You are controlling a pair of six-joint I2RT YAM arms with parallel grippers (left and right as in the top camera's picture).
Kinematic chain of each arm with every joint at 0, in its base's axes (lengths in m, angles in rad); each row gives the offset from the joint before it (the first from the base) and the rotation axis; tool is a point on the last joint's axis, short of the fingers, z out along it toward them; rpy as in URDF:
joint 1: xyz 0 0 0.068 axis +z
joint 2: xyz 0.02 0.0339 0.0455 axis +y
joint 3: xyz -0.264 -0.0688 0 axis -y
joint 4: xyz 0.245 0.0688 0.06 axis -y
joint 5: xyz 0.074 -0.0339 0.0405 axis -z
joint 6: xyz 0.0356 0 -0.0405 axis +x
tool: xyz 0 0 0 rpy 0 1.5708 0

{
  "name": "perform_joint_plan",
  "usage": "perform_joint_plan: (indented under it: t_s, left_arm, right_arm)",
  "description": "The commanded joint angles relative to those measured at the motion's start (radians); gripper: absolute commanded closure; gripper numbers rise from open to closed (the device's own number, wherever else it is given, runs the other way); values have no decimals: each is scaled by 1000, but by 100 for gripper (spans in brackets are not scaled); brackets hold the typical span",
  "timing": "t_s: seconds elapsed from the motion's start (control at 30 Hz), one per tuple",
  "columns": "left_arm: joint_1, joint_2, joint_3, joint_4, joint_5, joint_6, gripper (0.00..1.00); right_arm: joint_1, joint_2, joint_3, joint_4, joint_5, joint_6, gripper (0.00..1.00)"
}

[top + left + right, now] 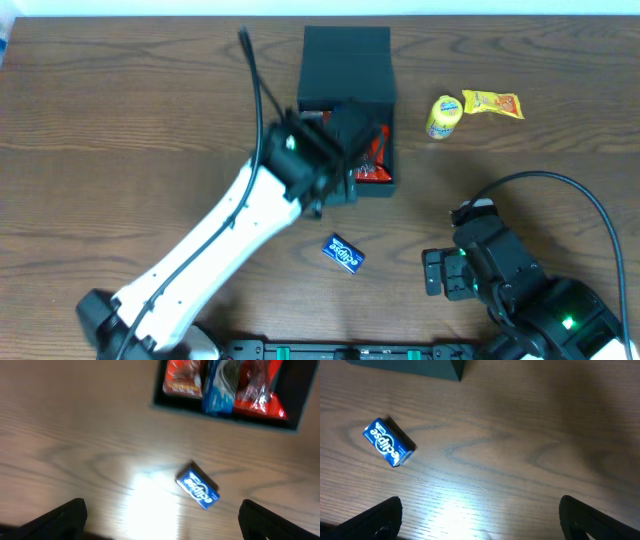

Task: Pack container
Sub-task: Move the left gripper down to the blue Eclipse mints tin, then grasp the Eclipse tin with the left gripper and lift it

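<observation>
While mid-pack over container [345, 60], holding nothing in left gripper [355, 128], spread wide; same for right gripper [435, 273]. Next: grab mint box [343, 253], drop inside.

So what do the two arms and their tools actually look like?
The left arm has a long white link, black joints and a green light by the black left tool. The right arm and right tool are mostly black, with green lights. A thin black cable loops off each arm. In the wrist views the fingers look dark and matte.
</observation>
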Motion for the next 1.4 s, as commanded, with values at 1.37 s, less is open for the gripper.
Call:
perform_joint_plan:
  t_s: [1.37]
  left_arm:
    - [-131,167,-579,687,285,-855,4]
  right_arm:
    - [6,-2,0,0,3,18,1]
